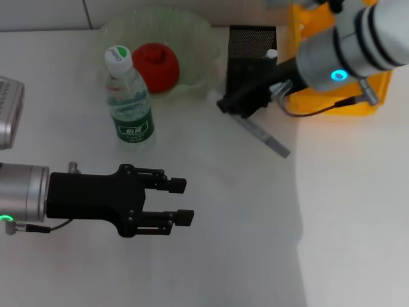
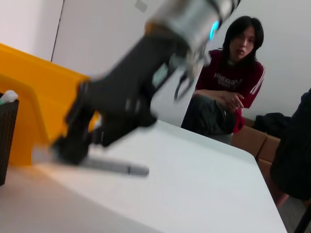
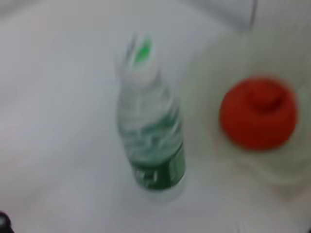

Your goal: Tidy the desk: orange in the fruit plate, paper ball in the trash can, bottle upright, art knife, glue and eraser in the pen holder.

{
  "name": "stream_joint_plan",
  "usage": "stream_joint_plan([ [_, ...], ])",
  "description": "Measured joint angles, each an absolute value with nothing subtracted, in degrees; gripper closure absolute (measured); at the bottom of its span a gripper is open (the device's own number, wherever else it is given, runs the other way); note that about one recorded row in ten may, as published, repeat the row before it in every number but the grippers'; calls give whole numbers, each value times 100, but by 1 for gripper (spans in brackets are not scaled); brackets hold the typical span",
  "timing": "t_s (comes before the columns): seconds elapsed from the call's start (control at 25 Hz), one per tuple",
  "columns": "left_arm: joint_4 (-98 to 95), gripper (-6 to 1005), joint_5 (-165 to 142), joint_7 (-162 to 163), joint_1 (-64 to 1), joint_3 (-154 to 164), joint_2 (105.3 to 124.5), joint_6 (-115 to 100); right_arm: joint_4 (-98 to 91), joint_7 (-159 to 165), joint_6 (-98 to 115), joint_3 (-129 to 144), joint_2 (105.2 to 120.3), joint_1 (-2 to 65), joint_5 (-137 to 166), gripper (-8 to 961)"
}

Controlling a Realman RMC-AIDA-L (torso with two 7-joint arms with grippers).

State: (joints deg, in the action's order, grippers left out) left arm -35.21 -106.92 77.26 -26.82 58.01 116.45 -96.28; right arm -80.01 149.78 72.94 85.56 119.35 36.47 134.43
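The bottle (image 1: 131,96) stands upright left of centre; it also shows in the right wrist view (image 3: 150,141). The orange (image 1: 155,64) lies in the fruit plate (image 1: 198,32) behind it, and both show in the right wrist view, orange (image 3: 257,111) and plate (image 3: 204,97). The grey art knife (image 1: 265,137) is in the air in front of the pen holder (image 1: 249,45). My right gripper (image 1: 223,104) holds the knife by its far end, also seen in the left wrist view (image 2: 68,150). A white cap (image 1: 271,54) pokes out of the holder. My left gripper (image 1: 185,201) hovers open and empty. The paper ball and eraser are out of view.
The trash can (image 1: 367,96) stands at the back right, largely behind my right arm. A grey device (image 1: 9,109) sits at the left edge. A seated person (image 2: 226,92) is beyond the table's right side.
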Motion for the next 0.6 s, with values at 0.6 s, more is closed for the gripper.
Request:
stream_joint_plan([
  [0.6,-3561,374,-10683,7725,-2771,5801,11713,-9625,-6770,12028,4804,6768,11915,2656,8968,836],
])
